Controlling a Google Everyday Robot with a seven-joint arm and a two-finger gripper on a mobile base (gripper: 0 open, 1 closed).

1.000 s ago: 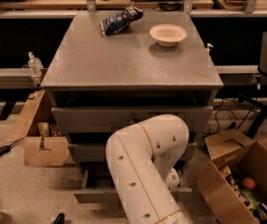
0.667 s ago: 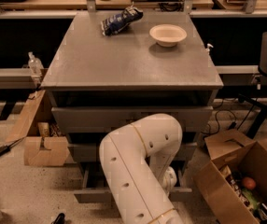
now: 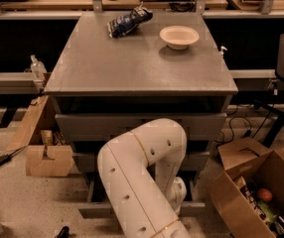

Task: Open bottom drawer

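The grey cabinet (image 3: 141, 66) has three drawers in its front. The bottom drawer (image 3: 96, 210) is the lowest, with a slim front panel. It stands pulled out a little from the cabinet, near the floor. Its knob is hidden behind my arm. My white arm (image 3: 142, 170) bends down in front of the drawers and covers their middle. My gripper (image 3: 180, 196) is low toward the right of the bottom drawer's front, mostly hidden behind the arm. The top drawer (image 3: 92, 127) and the middle drawer (image 3: 85, 161) look closed.
A chip bag (image 3: 128, 21) and a white bowl (image 3: 179, 35) lie on the cabinet top. An open cardboard box (image 3: 261, 192) with items stands on the floor at the right. A smaller box (image 3: 47, 158) and a cardboard sheet are at the left.
My arm's elbow has swung to the left in front of the drawers. The bottom drawer's front looks in about the same place.
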